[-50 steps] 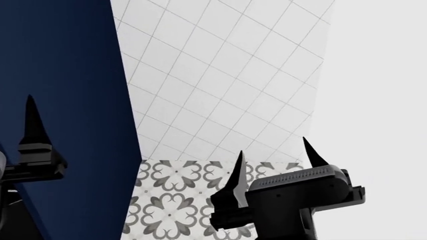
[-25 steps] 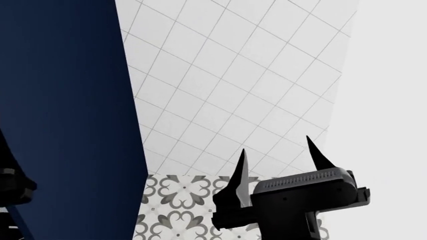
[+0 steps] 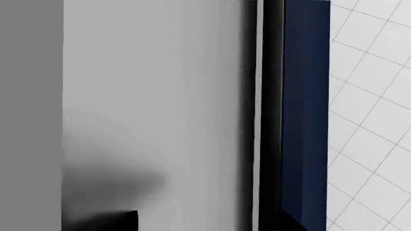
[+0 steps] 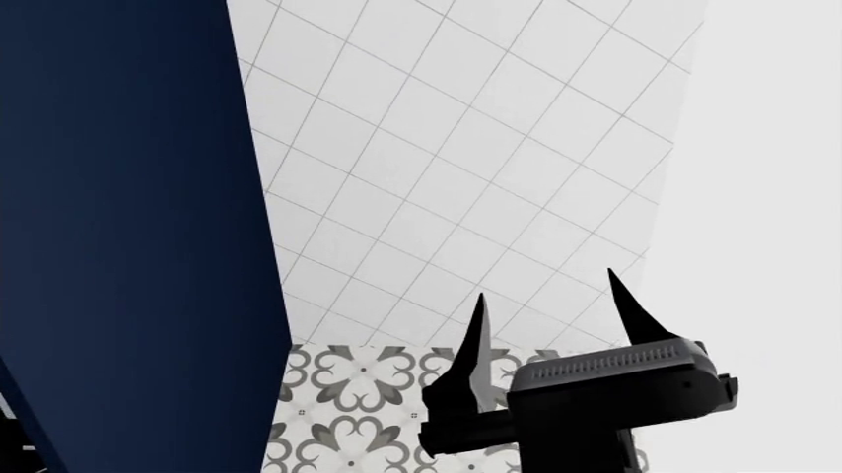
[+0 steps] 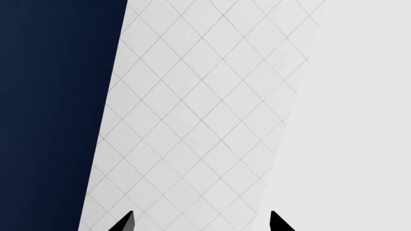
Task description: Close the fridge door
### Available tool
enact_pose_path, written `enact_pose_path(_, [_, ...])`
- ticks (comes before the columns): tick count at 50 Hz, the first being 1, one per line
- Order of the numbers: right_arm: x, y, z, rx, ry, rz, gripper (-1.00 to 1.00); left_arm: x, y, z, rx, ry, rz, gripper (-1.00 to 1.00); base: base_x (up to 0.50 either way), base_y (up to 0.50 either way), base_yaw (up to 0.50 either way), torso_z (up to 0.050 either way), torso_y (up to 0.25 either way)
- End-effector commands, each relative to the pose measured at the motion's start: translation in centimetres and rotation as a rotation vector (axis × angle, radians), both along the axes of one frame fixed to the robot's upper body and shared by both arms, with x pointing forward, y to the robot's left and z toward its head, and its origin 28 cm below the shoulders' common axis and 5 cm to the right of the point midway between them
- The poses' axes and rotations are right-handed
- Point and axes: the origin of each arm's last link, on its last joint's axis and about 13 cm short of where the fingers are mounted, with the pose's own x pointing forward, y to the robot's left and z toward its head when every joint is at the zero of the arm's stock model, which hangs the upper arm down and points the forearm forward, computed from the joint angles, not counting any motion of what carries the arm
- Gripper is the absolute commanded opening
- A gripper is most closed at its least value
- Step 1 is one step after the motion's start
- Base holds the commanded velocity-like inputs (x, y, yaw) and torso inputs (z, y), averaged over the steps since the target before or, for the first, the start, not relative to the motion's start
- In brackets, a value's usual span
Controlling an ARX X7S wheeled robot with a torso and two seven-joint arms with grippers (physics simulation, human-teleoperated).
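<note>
In the left wrist view a flat grey face with a glossy black edge (image 3: 273, 115) fills most of the picture; I take it for the fridge door (image 3: 160, 96), very close to the camera. Both dark fingertips of my left gripper show against it, wide apart, with a soft shadow above one, so its jaws are open. The head view does not show that door face. My right gripper (image 4: 553, 315) is low in the middle of the head view, open, both pointed fingers aimed at the tiled wall with nothing between them; its tips also show in the right wrist view (image 5: 202, 222).
A navy blue upright cabinet panel (image 4: 132, 227) fills the head view's left and stands beside the door's black edge (image 3: 305, 110). Behind is a white diamond-tiled wall (image 4: 448, 168), below it a patterned floor (image 4: 342, 414). A plain pale surface (image 4: 776, 197) rises at the right.
My left gripper has dropped out of the head view at the lower left. The right gripper has shifted slightly right and stayed open. The head view itself shifted a little.
</note>
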Motion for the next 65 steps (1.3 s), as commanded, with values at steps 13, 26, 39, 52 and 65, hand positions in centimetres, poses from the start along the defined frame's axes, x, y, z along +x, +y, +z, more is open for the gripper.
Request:
enact_pose_path(13, [-2.5, -0.5, 0.8, 0.015, -0.064, 0.006, 1.00, 3.3, 3.5, 5.4, -0.101, 0.136, 0.496, 1.00, 0.00, 0.01, 0.00, 0.000, 0.000])
enact_pose_path(26, [-5.5, -1.4, 1.0, 0.019, -0.100, -0.014, 1.00, 6.6, 3.9, 8.6, -0.035, 0.123, 0.574, 1.00, 0.00, 0.00, 0.00, 0.000, 0.000])
enact_pose_path(39, [-7.7, -1.8, 1.1, 0.018, -0.121, -0.044, 1.00, 12.3, 3.9, 12.0, 0.094, 0.145, 0.674, 1.00, 0.00, 0.00, 0.00, 0.000, 0.000])
enact_pose_path(52, [-6.8, -2.0, 1.5, 0.014, -0.111, -0.062, 1.00, 14.3, 4.7, 13.5, 0.116, 0.123, 0.707, 1.00, 0.01, 0.00, 0.00, 0.001, 0.000])
enact_pose_path(65, [-6.0, -1.8, 1.3, 0.008, -0.095, -0.065, 1.00, 15.8, 4.6, 14.9, 0.138, 0.101, 0.677, 1.00, 0.00, 0.00, 0.00, 0.001, 0.000])
